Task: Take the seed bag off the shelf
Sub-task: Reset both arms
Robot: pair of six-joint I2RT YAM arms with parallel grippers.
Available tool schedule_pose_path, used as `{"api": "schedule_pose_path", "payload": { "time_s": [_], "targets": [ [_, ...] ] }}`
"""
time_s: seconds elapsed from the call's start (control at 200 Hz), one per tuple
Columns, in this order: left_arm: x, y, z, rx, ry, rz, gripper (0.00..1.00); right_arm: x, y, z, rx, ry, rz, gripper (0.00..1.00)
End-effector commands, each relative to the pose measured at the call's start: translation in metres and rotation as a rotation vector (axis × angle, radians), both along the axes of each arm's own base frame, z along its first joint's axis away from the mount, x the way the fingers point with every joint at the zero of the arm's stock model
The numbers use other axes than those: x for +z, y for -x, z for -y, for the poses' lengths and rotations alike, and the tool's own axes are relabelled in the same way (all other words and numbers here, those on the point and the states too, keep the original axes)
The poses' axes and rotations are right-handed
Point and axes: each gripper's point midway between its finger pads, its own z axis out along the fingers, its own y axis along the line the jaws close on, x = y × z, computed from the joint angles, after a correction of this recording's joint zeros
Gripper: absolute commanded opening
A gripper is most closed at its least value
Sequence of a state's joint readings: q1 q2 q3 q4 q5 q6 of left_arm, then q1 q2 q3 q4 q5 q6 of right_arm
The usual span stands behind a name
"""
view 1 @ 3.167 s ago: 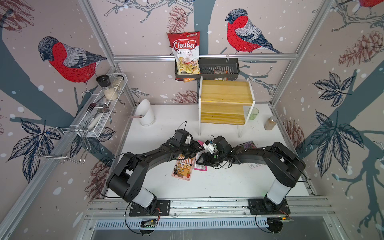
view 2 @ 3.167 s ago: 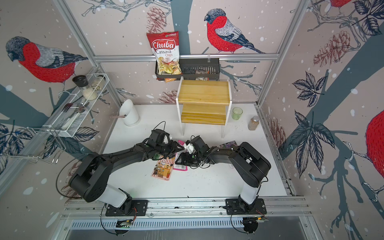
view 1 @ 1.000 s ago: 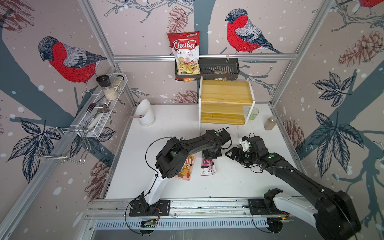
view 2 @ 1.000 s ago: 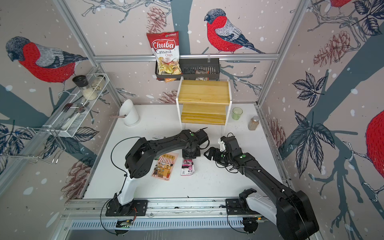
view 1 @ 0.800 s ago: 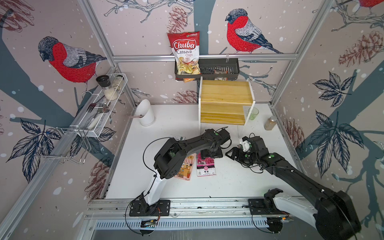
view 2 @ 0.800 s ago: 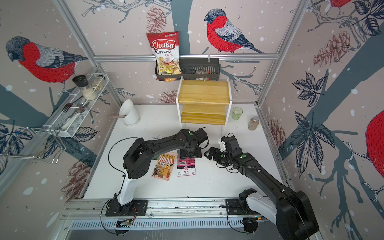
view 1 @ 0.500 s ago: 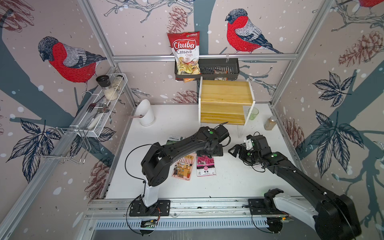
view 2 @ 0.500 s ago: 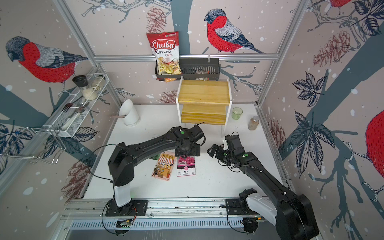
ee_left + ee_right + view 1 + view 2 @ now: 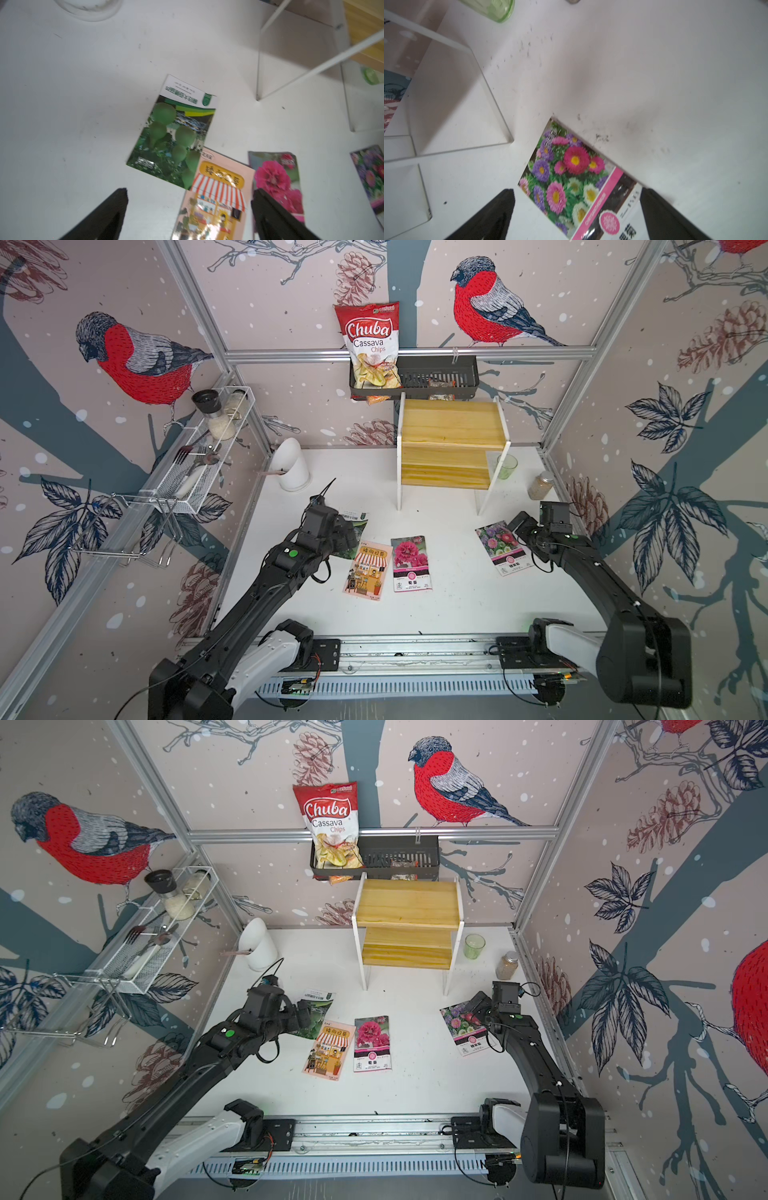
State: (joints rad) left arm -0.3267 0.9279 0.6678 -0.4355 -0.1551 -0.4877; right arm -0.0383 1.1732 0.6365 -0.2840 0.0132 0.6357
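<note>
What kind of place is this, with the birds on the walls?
Probably a robot practice booth, not a real room: two robot arms mounted on a rail, a metal frame around bird wallpaper, and seed packets on a white table.

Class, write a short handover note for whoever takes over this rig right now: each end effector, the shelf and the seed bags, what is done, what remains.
The left end effector is open and empty, over the green gourd bag and the shopfront bag.
The right end effector is open and empty, over the mixed-flower bag.
The shelf shows bare boards in both top views.
All four bags lie flat on the table, the red-flower bag beside the shopfront bag.
Done: no seed bag on the shelf.
Left: probably only drawing the arms back.
</note>
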Motion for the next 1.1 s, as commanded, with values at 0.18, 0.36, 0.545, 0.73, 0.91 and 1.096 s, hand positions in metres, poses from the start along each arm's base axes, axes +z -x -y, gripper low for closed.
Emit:
{"api": "schedule_pose_path", "payload": {
  "time_s": [0.18,0.36,0.545,0.73,0.91,1.096],
  "targets": [
    [-0.005,-0.057,-0.043,0.023,-0.130,0.289,0.96,0.051,-0.050,0.034,0.054,0.363,0.376,1.00],
    [-0.022,-0.071,-0.082,0.119,-0.224,0.316,0.96,0.038,-0.047,0.036,0.048,0.490,0.472,1.00],
    [-0.008,-0.067,-0.108,0.288,-0.276,0.529,0.96,0.044,-0.058,0.022,0.092,0.569,0.587,1.00],
    [0.002,-0.076,-0.106,0.236,-0.327,0.639,0.99,0.039,-0.076,0.006,0.197,0.601,0.645,1.00],
    [-0.015,-0.088,-0.097,0.170,-0.313,0.670,0.99,0.047,-0.048,0.000,0.208,0.608,0.781,1.00],
    [-0.026,-0.101,-0.084,0.072,-0.312,0.594,0.99,0.036,-0.061,0.008,0.199,0.579,0.690,1.00]
  ]
}}
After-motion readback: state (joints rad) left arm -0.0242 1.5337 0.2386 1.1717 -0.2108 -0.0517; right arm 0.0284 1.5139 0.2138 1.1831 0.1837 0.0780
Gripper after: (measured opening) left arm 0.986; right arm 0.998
